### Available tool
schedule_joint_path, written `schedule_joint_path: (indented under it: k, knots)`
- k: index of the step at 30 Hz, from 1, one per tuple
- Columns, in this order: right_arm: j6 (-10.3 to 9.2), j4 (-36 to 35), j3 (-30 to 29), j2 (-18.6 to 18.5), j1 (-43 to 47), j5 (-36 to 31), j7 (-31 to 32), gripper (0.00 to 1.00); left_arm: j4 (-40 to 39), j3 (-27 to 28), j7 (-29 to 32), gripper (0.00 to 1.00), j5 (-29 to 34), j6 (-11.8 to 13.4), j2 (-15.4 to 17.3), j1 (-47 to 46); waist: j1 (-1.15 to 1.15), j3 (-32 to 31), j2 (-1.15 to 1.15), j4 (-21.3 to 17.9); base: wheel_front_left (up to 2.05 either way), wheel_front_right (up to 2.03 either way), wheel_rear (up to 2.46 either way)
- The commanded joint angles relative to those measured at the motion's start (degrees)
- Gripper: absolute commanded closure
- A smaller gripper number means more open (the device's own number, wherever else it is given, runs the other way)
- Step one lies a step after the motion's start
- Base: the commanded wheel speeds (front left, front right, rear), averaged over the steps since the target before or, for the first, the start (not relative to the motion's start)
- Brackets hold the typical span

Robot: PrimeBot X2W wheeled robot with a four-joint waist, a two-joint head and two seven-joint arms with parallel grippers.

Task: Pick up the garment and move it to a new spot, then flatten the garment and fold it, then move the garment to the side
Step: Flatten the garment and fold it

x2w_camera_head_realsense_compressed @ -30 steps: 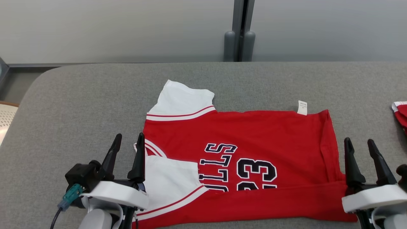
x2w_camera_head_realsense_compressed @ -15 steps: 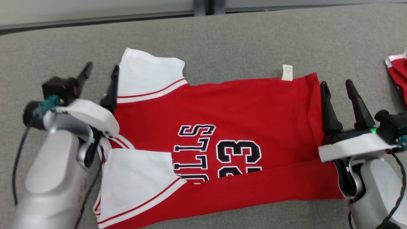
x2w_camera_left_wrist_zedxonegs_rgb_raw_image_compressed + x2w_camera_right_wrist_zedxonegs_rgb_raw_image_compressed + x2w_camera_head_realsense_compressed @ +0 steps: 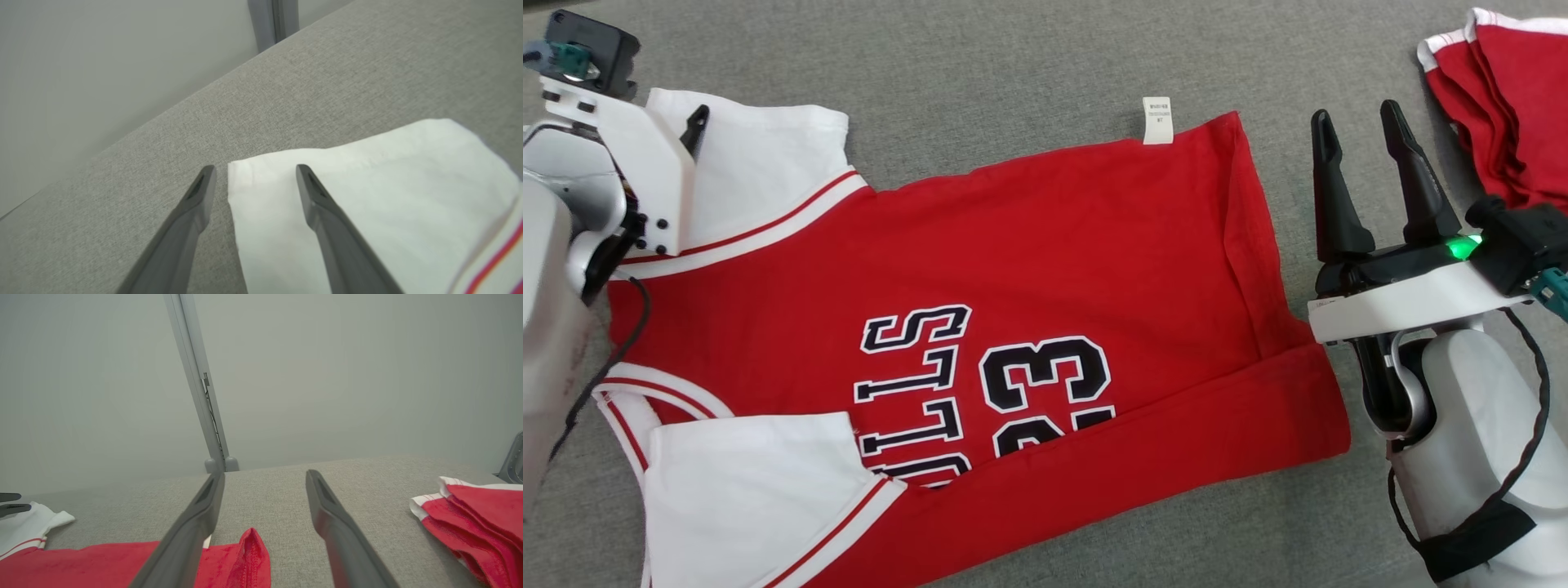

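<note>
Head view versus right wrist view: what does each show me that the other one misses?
Head view: the black 23 print on the red-and-white basketball jersey, and its near white sleeve lying across the front. Right wrist view: the pale grey wall and grey vertical post behind the grey fabric-covered table. Both: the jersey's red body, the stack of red-and-white garments, that table.

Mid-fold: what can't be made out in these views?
- Red jersey with white sleeves: head view, near sleeve cut by bottom edge; lettering partly under the fold.
- Small white label: print too small.
- Left gripper: head view, mount hides fingers.
- Red folded pile: cut by frame edge.
</note>
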Motion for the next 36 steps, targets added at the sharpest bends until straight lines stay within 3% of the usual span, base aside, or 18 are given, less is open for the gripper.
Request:
schedule_joint_path:
  k: [1,10,19,21,27,36]
  knots:
    - [-0.01,0.08,0.21,0.11,-0.56,0.43,-0.41,0.00,-0.05,-1.21,1.07,0.00,-1.51,-0.01,1.76,-1.51,0.00,0.87,0.00,-1.26,0.00,0.00,0.00]
    - [-0.01,-0.19,-0.03,0.66,-0.87,0.20,-0.58,0.00,2.01,-9.02,6.21,0.00,-7.62,-0.02,6.76,-5.02,0.00,2.13,0.00,-2.34,0.00,0.00,0.00]
    - [-0.01,-0.02,-0.36,0.58,-1.43,-0.55,-0.59,0.00,3.51,-13.40,6.28,0.00,-11.01,-0.04,6.42,-5.66,0.00,2.86,0.00,-2.57,0.00,0.00,0.00]
    - [-0.01,0.42,-0.51,0.31,-1.59,-0.78,-0.56,0.00,2.89,-14.65,6.55,1.00,-13.16,-0.07,6.08,-5.41,0.00,2.83,0.00,-2.47,0.00,0.00,0.00]
    - [-0.01,3.85,0.15,-1.00,-2.68,1.09,0.24,0.00,0.88,-16.64,2.64,1.00,-17.37,-0.04,6.19,-6.25,0.00,1.91,0.00,-0.70,0.00,0.00,0.00]
    - [-0.01,9.32,3.86,-7.43,-5.84,6.88,8.49,0.00,-3.32,-19.53,-6.04,1.00,-22.29,-0.02,3.77,-4.86,0.00,-0.96,0.00,6.05,0.00,0.00,0.00]
